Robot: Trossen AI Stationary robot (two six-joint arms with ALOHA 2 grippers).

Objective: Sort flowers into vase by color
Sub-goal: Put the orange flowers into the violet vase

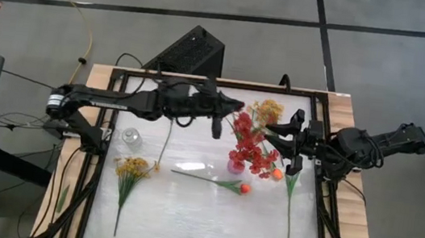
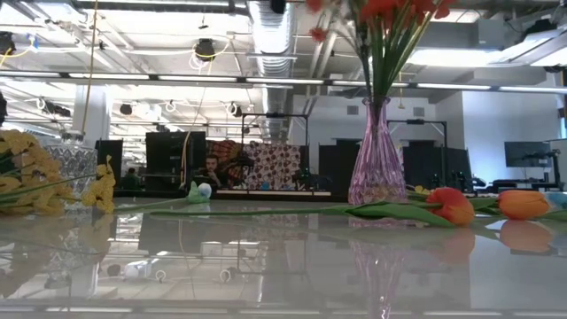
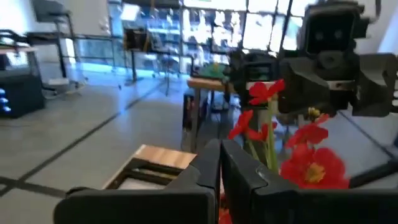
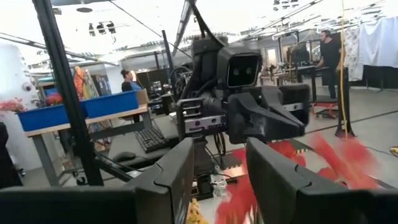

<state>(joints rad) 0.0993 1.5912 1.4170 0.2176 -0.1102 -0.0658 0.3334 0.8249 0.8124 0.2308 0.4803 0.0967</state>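
Near the middle of the white table [image 1: 208, 224], the pink glass vase [image 1: 236, 167] stands upright with a spray of red flowers [image 1: 252, 144] already in it, its stems rising through the narrow neck in the low view. Just above those blossoms the left gripper [image 1: 234, 105] has its fingers pressed together; the left wrist view shows no gap between them, and whether a thin stem is pinched there cannot be told. If it is tending the red spray, the sound way is to move gently and straight, so the light vase is not tipped. Across the vase the right gripper [image 1: 279, 135] hangs with its fingers apart and nothing between them, near a yellowish spray [image 1: 269, 110] at the far side. Two orange tulips lie flat, one [image 1: 244, 189] just in front of the vase, the other [image 1: 277, 174] beside its base. Well off toward the left edge lie a yellow spray [image 1: 133, 166] and a clear glass vase [image 1: 131, 137], probably the next colour's pair. Arms should take turns over the vase, not crowd it.
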